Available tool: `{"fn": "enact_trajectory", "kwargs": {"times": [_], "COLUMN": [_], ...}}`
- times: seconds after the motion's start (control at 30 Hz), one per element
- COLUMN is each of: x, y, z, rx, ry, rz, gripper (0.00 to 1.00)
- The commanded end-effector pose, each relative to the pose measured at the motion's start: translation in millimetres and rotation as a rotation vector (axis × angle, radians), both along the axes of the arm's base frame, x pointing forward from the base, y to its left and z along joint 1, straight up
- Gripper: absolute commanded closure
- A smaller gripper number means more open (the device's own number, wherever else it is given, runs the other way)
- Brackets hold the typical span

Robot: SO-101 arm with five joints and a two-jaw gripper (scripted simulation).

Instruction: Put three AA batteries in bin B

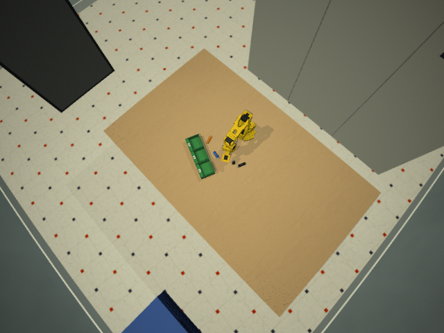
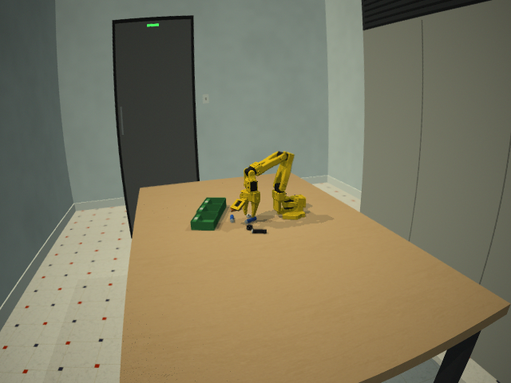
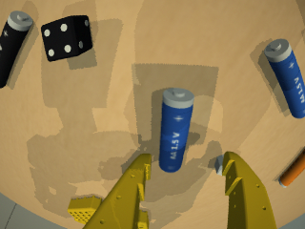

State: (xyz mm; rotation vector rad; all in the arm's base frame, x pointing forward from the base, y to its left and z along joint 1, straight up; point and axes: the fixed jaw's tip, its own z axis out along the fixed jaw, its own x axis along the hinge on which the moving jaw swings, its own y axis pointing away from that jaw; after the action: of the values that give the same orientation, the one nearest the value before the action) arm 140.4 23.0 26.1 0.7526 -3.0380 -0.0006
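A blue AA battery point(image 3: 174, 130) point(image 2: 251, 219) lies flat on the table just below my gripper point(image 3: 187, 155) point(image 1: 225, 157) point(image 2: 250, 212). The fingers stand apart on either side of its near end, above it, and hold nothing. A second blue battery point(image 3: 289, 78) point(image 1: 215, 154) point(image 2: 231, 218) lies to the right in the wrist view. A black battery point(image 3: 11, 44) point(image 1: 241, 164) point(image 2: 259, 230) lies to the left. The green three-part bin point(image 1: 200, 156) point(image 2: 208, 213) stands beside them; its labels are too small to read.
A black die point(image 3: 67, 37) point(image 1: 233, 163) point(image 2: 249, 227) lies next to the black battery. An orange stick point(image 3: 294, 171) point(image 1: 209, 139) lies near the bin. A small pale piece point(image 3: 219, 164) sits by my right finger. The arm's base point(image 2: 291, 206) stands behind.
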Motion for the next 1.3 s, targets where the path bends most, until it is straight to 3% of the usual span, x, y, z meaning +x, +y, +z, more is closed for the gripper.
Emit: {"fn": "enact_trajectory", "kwargs": {"times": [0.0, 0.67, 1.27], "x": [3.3, 2.4, 2.4], "y": [2, 1, 1], "z": [-4.8, -18.0, -18.0], "rx": [0.004, 0.004, 0.004], "ry": [-0.028, -0.024, -0.024], "rz": [0.017, 0.016, 0.016], "gripper": [0.79, 0.79, 0.79]}}
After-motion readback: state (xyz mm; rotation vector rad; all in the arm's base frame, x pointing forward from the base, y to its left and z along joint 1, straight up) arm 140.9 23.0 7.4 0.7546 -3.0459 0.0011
